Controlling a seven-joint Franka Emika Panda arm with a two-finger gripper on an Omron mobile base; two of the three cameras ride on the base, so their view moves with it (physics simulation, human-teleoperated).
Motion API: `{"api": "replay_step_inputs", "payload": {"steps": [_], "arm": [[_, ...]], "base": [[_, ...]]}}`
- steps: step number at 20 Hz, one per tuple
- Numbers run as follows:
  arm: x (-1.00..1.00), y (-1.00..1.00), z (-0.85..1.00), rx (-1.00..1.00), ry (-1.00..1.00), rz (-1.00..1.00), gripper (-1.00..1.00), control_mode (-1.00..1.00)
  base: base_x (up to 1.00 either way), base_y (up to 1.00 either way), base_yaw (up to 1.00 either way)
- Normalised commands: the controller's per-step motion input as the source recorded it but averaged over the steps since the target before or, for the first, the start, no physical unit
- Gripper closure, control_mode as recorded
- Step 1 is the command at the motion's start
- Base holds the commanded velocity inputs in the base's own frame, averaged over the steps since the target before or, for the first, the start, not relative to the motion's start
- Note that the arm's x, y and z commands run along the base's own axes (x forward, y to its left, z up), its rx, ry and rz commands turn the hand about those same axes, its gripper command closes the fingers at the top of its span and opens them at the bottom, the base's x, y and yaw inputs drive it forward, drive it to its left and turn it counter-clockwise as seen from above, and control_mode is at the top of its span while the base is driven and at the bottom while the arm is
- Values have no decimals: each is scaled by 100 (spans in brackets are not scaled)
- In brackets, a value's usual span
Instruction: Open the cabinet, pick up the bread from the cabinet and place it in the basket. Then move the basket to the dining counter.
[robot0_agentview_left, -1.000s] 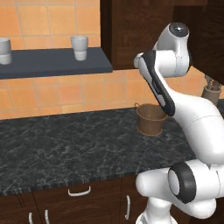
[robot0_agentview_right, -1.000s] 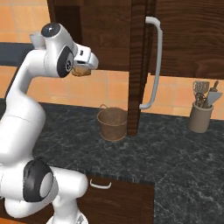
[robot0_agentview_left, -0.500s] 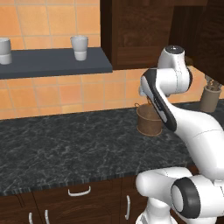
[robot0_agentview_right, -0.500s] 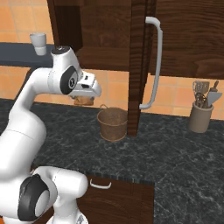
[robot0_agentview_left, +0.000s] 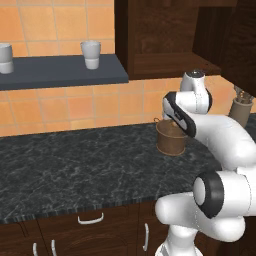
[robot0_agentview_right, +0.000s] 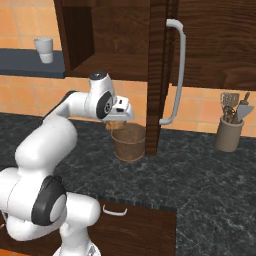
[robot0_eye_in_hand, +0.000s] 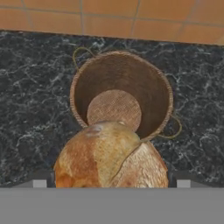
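Bread (robot0_eye_in_hand: 111, 155), golden-brown roll, clamped in the gripper (robot0_agentview_right: 118, 123) and held just above the near rim of the basket (robot0_eye_in_hand: 121, 94), not yet inside. Basket interior bare, woven bottom showing. Basket stands on the black marbled counter (robot0_agentview_right: 200, 175), near the tiled wall, just left of the open cabinet door (robot0_agentview_right: 159, 75) with its long silver handle (robot0_agentview_right: 176, 72). Utensil holder (robot0_agentview_right: 229, 131) well off to the right. Two cups (robot0_agentview_left: 91, 54) on the grey shelf (robot0_agentview_left: 62, 72), far left.
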Motion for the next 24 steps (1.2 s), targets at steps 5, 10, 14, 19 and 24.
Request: {"api": "replay_step_inputs", "payload": {"steps": [5,10,14,19,24], "arm": [[90,-29,-38,-2,0,8,100,-100],[56,-19,-49,0,0,11,100,-100],[57,-9,-53,0,6,10,100,-100],[49,0,-61,0,2,9,100,-100],[34,0,-67,-2,0,9,100,-100]], "base": [[0,0,0],[0,0,0],[0,0,0],[0,0,0],[0,0,0]]}}
